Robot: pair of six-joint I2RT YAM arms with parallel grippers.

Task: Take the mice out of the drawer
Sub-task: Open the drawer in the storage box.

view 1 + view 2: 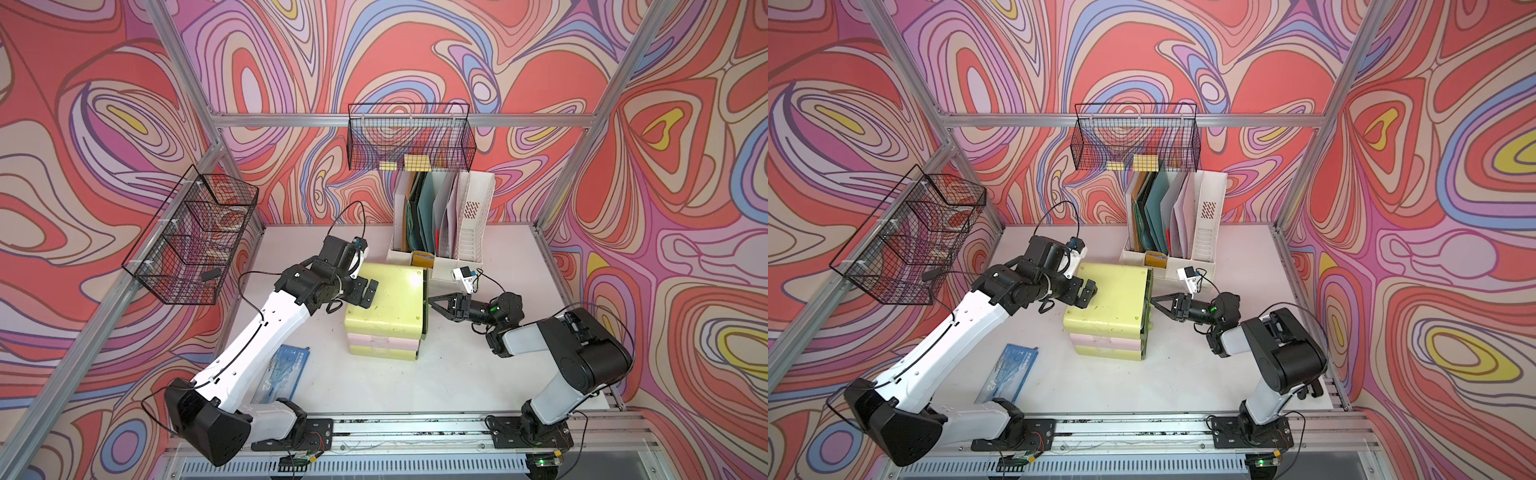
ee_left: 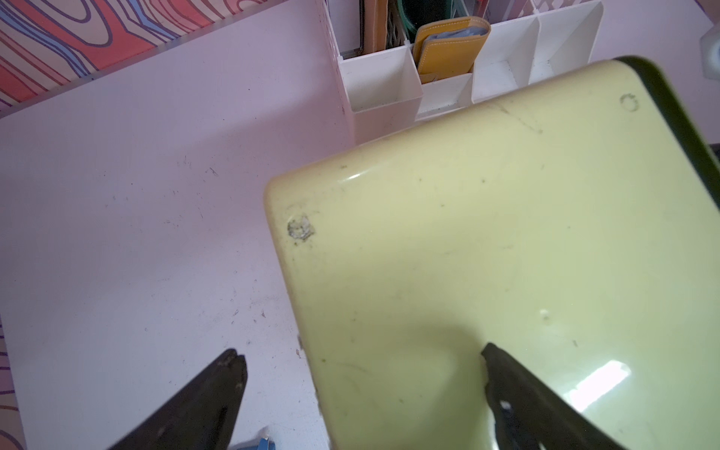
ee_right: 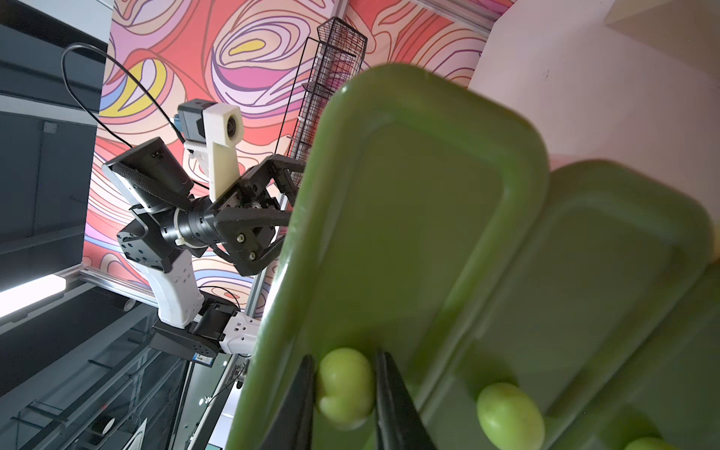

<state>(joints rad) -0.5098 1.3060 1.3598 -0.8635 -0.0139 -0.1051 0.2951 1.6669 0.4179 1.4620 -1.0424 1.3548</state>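
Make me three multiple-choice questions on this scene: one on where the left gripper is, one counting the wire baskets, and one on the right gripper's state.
1. Where is the left gripper?
A) over the drawer unit's top edge
B) inside an open drawer
C) folded back at its own base

2. How many wire baskets hang on the frame?
A) one
B) two
C) four

3. The right gripper is:
A) wide open, clear of everything
B) closed around the top drawer knob
C) holding a mouse

Answers:
1 A, its open jaws hover at the unit's top.
2 B, one on the back rail, another on the side rail.
3 B, the right wrist view shows its fingers against both sides of the green knob.
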